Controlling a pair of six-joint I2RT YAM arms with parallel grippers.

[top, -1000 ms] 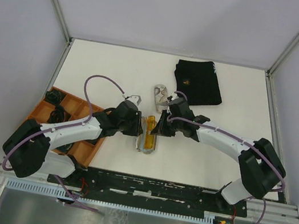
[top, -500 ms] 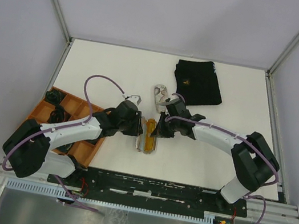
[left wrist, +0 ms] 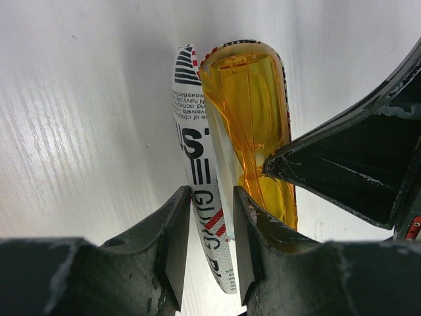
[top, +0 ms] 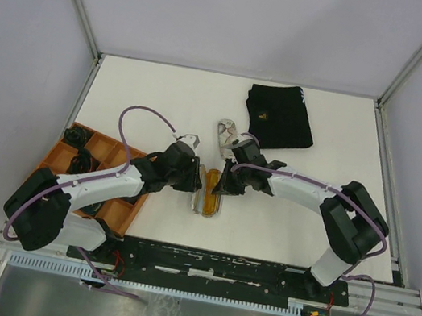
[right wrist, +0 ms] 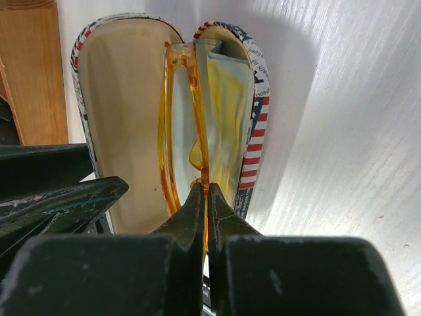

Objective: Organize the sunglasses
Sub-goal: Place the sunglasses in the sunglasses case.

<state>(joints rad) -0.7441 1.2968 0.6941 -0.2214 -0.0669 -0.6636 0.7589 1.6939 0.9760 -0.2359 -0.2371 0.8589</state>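
Orange-amber sunglasses [right wrist: 179, 125] sit folded inside open printed glasses case [left wrist: 197, 155], mid worktop [top: 165, 93] toward near edge. Right gripper [right wrist: 205, 192] jaws together, pinching the thin orange frame. Left gripper [left wrist: 212, 201] jaws clamped on one printed case wall. A pale patterned glasses case lies just behind the open one, toward far edge. Black cloth [top: 279, 117] near far right corner, orange tray [top: 54, 156] at left edge.

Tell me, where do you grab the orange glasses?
Pinch the thin upper rim, coming from above on the right. The glasses stand on edge in the open case, so only that rim sticks up, and the left gripper holds the lid side. The right gripper grips there now.
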